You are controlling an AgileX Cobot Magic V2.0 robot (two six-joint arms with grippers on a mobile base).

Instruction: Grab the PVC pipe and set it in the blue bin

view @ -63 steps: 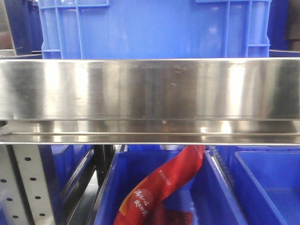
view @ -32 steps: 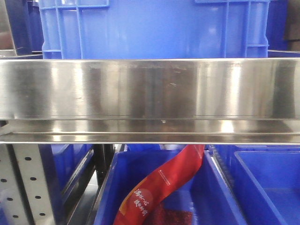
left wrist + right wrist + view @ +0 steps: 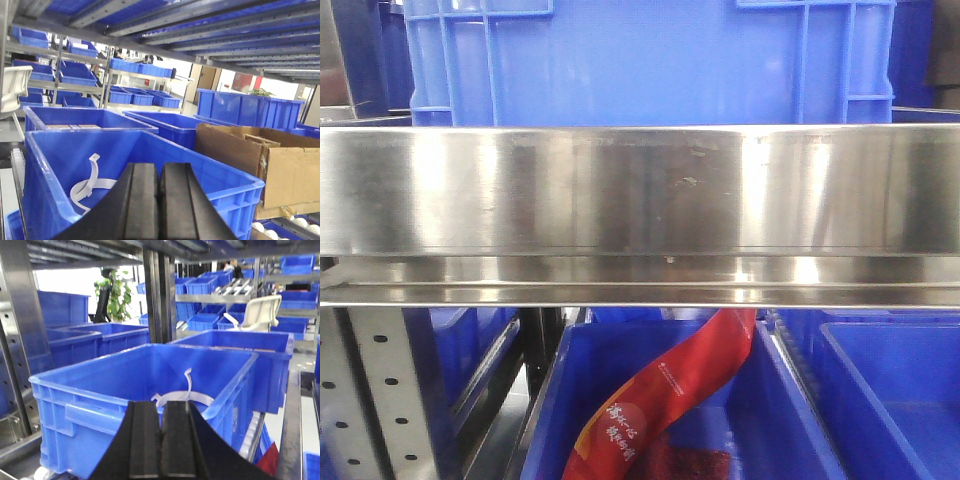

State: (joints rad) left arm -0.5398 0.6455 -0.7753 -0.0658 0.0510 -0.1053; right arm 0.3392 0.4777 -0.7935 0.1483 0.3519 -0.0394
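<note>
White curved pipe piece [image 3: 182,396] inside blue bin [image 3: 85,390]

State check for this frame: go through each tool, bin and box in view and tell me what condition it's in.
Left tool: shut, nothing held.
Right tool: shut, nothing held.
Blue bin: open-topped, holds a white curved piece.
Cardboard box: flaps open.
Lower blue bin: holds a red package.

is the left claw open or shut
Shut and empty: in the left wrist view the left claw's two black fingers sit pressed together, nothing between.
</note>
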